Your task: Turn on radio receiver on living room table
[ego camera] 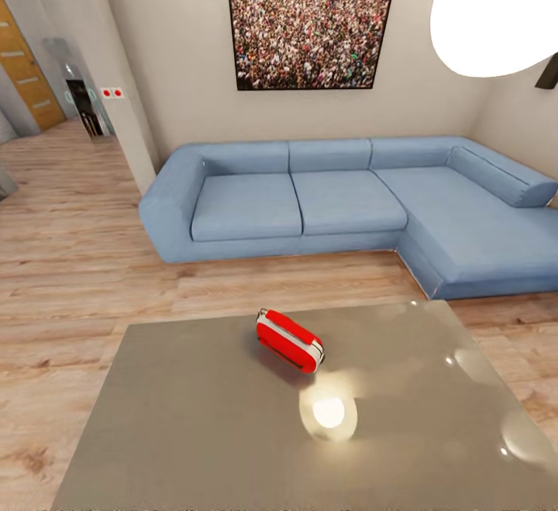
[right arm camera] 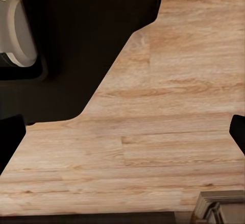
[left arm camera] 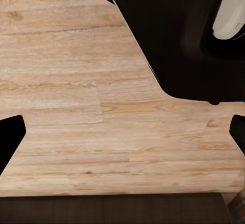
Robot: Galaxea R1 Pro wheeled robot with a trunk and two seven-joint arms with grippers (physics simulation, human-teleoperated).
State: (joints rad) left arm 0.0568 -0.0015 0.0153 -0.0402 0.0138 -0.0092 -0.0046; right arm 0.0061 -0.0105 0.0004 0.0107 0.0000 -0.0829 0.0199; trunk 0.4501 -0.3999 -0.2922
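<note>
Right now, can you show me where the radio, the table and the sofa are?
radio (ego camera: 289,340), head view, on its red top face.
table (ego camera: 194,426), head view, on the bare grey top.
sofa (ego camera: 246,207), head view, on a seat cushion.

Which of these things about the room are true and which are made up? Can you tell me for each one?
1. The radio receiver lies on the table. True.
2. The sofa is green. False: it is light blue.
3. A picture of a crowd hangs on the wall above the sofa. True.
4. The radio receiver is yellow. False: it is bright red with a white band.
5. The left gripper is squeezing the radio. False: its fingertips are apart with nothing between them, and wooden floor shows beyond them.
6. The right gripper is open too, over wooden floor. True.
</note>
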